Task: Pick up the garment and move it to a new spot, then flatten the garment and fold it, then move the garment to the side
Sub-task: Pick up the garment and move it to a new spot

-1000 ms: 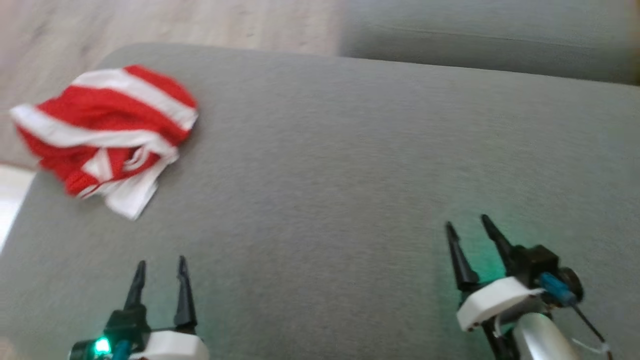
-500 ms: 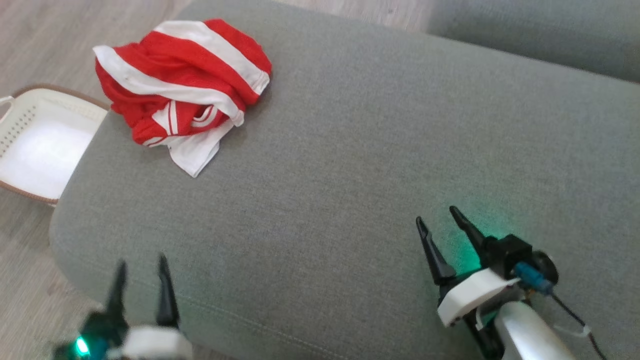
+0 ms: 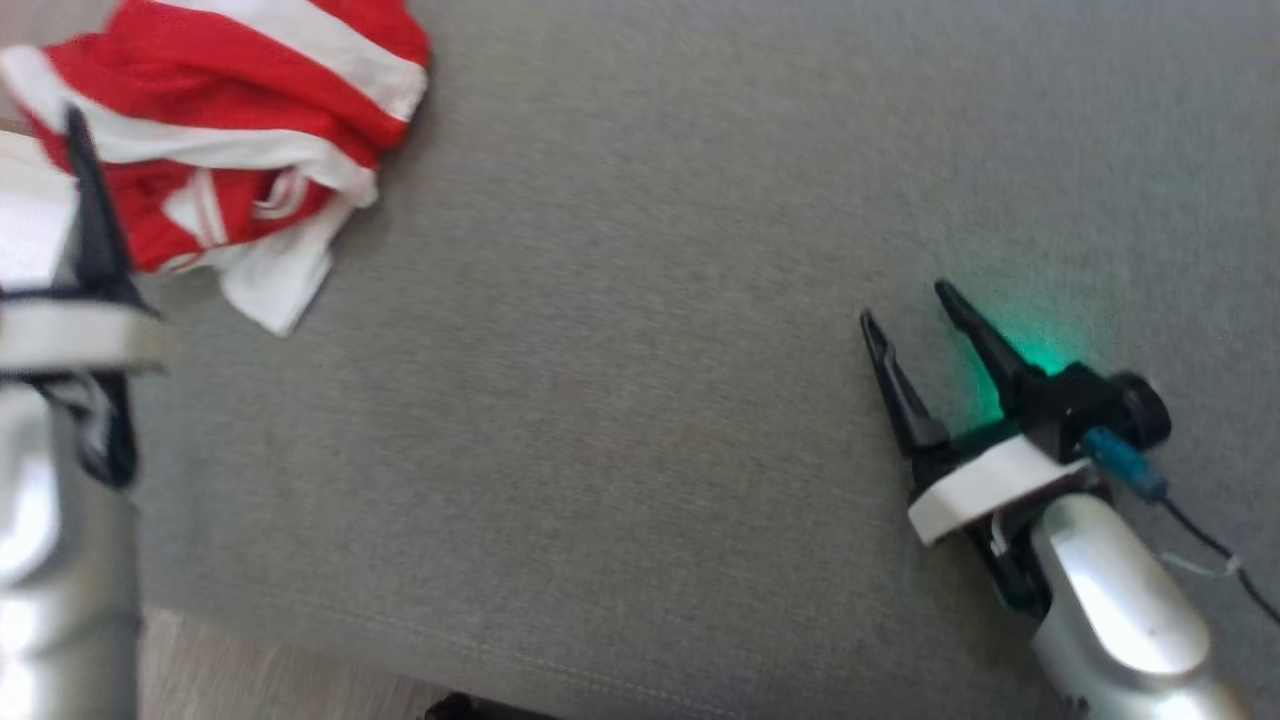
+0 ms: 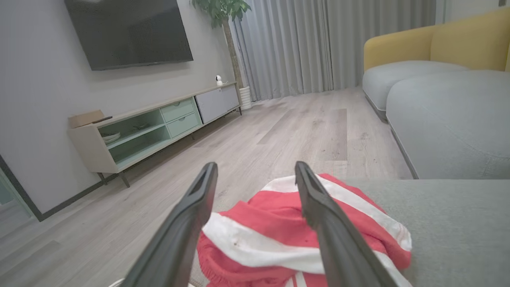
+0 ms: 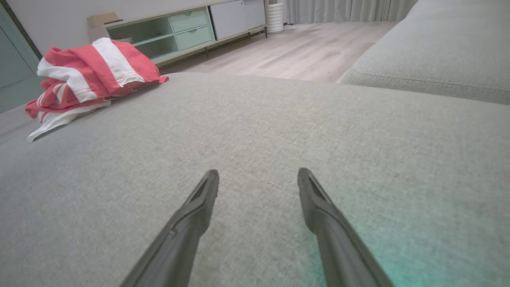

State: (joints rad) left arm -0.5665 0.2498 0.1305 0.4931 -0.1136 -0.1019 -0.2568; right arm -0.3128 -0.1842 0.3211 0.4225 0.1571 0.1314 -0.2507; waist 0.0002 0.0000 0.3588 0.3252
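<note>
You have the garment (image 3: 220,130) lying as a crumpled heap at the far left corner of the grey cushion (image 3: 620,400), close to its edge; red folds and broad white bands lie bunched on top, and a white flap spreads flat on the cushion on the near side of the heap. Your left end effector (image 3: 80,200) stands at the left edge of the head view with one dark finger crossing the heap's left part; in the left wrist view that end effector (image 4: 255,167) has its two fingers spread wide with nothing between them, and the garment (image 4: 279,235) lies just ahead of and below them; whether the tips touch the cloth you cannot tell. Your right end effector (image 3: 905,303) sits well apart from the garment, low over the bare right part of the cushion, its fingers also parted and empty; a green glow (image 3: 1040,350) falls on the fabric just beside it. In the right wrist view the right end effector (image 5: 258,173) points across the cushion (image 5: 259,119), and the garment (image 5: 91,67) shows at the upper left. Beyond the cushion, the left wrist view shows a wooden floor (image 4: 303,127), a low cabinet (image 4: 151,127) under a wall-mounted television (image 4: 127,32), grey curtains (image 4: 299,44) and a yellow sofa (image 4: 438,44).
</note>
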